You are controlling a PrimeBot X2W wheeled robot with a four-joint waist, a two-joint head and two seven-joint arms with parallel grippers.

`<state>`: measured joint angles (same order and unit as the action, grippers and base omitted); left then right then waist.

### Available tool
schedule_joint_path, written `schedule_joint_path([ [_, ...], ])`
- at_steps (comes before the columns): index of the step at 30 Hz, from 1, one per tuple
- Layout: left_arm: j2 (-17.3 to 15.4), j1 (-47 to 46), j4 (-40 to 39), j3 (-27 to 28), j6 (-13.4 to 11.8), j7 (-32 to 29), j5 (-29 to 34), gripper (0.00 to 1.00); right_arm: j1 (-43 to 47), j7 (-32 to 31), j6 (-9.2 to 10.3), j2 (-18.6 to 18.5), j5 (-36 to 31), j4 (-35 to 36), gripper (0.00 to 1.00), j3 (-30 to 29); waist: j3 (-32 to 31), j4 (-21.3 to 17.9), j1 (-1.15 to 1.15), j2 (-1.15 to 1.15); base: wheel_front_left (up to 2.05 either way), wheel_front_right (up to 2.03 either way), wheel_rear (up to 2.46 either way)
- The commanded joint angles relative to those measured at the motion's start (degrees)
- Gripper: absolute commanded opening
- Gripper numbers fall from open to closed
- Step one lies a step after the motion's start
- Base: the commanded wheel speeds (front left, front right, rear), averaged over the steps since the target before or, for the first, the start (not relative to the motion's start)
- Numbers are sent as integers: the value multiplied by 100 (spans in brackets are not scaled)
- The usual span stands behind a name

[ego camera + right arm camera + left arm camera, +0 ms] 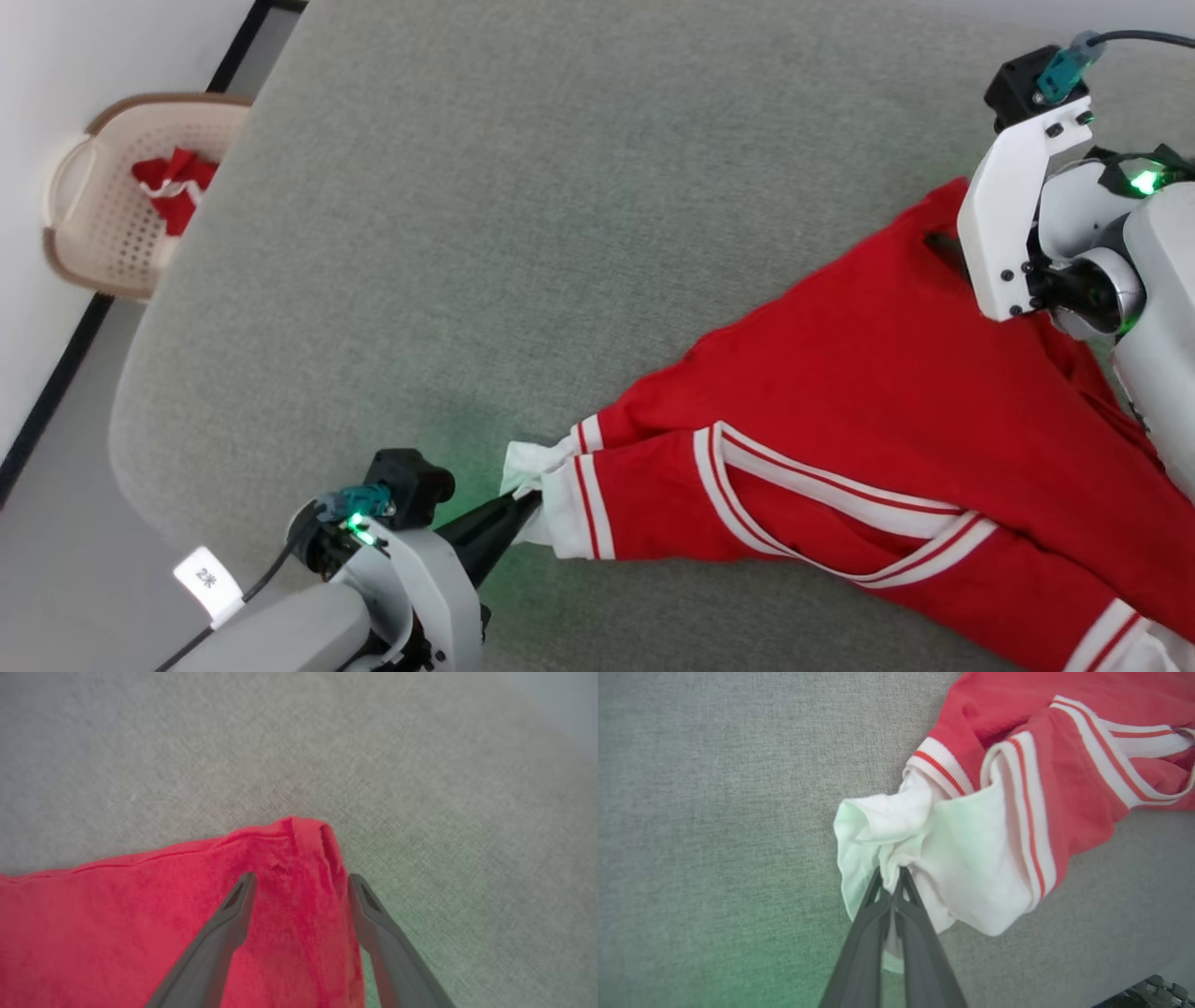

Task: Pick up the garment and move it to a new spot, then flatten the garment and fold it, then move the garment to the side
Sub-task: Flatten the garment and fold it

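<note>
The garment (pixel 859 392), a red shirt with white cuffs and red-and-white striped trim, lies stretched across the grey table from lower centre to upper right. My left gripper (pixel 530 499) is shut on its bunched white cuff (pixel 906 858), low on the table. My right gripper (pixel 301 879) stands open just over the garment's red far corner (pixel 299 835), one finger over the cloth and the other at its edge, nothing pinched between them. In the head view the white right wrist housing (pixel 1022 215) covers most of those fingers.
The grey fabric table (pixel 523 215) has a rounded left corner. Beyond that corner a beige perforated basket (pixel 89 233) stands on the floor with a red-and-white cloth wad (pixel 173 187) in it. A white wall with a black baseboard runs along the left.
</note>
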<state>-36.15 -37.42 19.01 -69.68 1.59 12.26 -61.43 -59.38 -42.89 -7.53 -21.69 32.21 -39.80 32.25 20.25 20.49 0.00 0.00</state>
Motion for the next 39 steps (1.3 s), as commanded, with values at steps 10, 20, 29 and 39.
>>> schedule_joint_path([
  [10,232,-141,390,18,202,71,3,0,-478,-571,9,69,324,-1089,0,672,185,180,0,0,0,0,0],
  [20,-374,-751,302,315,125,-368,-126,0,-947,365,10,-99,634,-820,0,826,-168,-256,0,0,0,0,0],
  [29,-1244,-1975,-292,690,22,-1329,-73,0,-1209,1138,10,-420,834,-378,0,698,-590,-811,0,0,0,0,0],
  [39,-1421,-3289,-264,1048,150,-2153,-69,0,-1274,1630,10,-568,673,184,0,292,-1034,-1295,0,0,0,0,0],
])
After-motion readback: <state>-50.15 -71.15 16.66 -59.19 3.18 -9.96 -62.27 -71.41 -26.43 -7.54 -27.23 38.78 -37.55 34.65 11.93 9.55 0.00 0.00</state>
